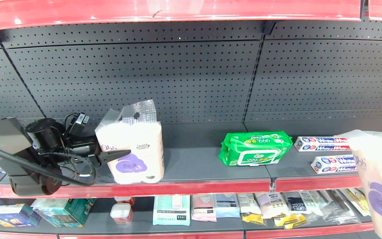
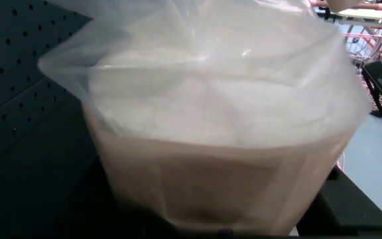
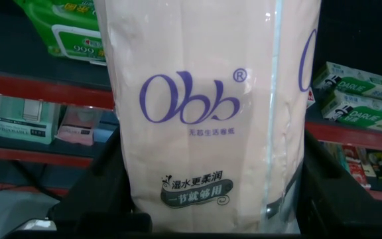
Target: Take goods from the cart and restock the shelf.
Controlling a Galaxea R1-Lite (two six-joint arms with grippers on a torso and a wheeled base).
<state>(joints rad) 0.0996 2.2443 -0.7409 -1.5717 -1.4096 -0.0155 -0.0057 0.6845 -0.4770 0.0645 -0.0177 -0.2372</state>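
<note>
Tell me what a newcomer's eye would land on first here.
First, the white tissue pack standing at the front edge of the middle shelf, with the left end effector at its side. Next comes the second tissue pack, held up by the right end effector in front of the shelf's right end. The bright green wipes pack lies mid-shelf.

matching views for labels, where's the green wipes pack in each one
head view: green wipes pack lies on the middle shelf, right of centre.
left wrist view: shelf tissue pack and pegboard instead.
right wrist view: green wipes pack behind the held tissue pack, above the red shelf edge.
shared landmark: toothpaste boxes beside it.
</note>
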